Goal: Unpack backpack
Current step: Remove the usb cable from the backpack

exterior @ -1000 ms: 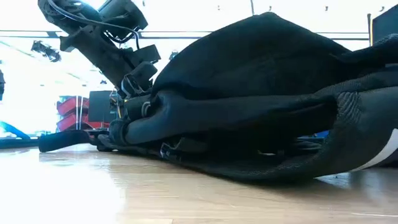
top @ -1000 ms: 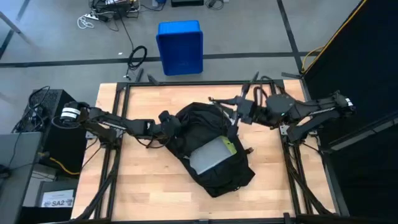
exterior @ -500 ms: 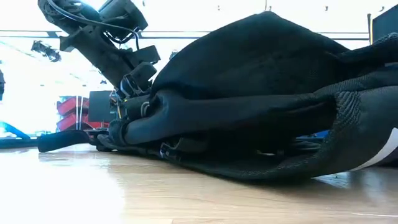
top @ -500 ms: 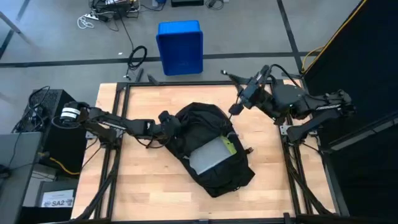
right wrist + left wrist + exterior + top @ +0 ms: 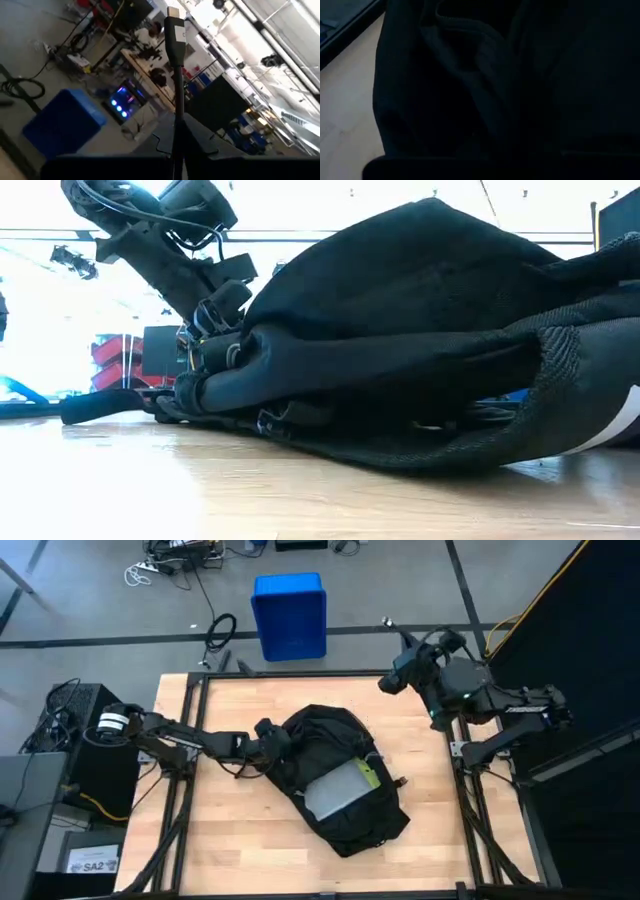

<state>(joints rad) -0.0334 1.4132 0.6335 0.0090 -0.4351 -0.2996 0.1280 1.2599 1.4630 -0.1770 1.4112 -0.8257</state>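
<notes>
The black backpack (image 5: 335,775) lies flat in the middle of the table, with a grey flat case (image 5: 340,788) bearing a yellow-green tag on top of it. My left gripper (image 5: 275,740) is low at the backpack's left edge, shut on its fabric (image 5: 240,360). My right gripper (image 5: 405,652) is raised over the table's far right corner, shut on a thin black cable (image 5: 174,75). The cable's plug (image 5: 173,22) stands beyond the fingers. My left gripper comes slanting down from the table's left at the backpack's left edge (image 5: 225,365), where a rolled fold of fabric sits at the fingers. The dark cloth hides the contact itself. The backpack rests on the table. My right gripper pinches the black cable (image 5: 175,117) between its two fingers (image 5: 197,132), a short way behind the plug. The plug end sticks out past the fingertips, lifted clear of table and backpack; the cable's other end is hidden.
A blue bin (image 5: 290,615) stands on the floor beyond the table's far edge. Bare wood (image 5: 240,840) shows along the near edge and on the right (image 5: 425,770) of the backpack. A black rack (image 5: 85,740) stands left of the table.
My right gripper has gone from the backpack's far right side up and toward the table's far right corner, tipping upward, with the thin black cable shut in its fingers. The backpack and my left gripper have stayed where they were.
</notes>
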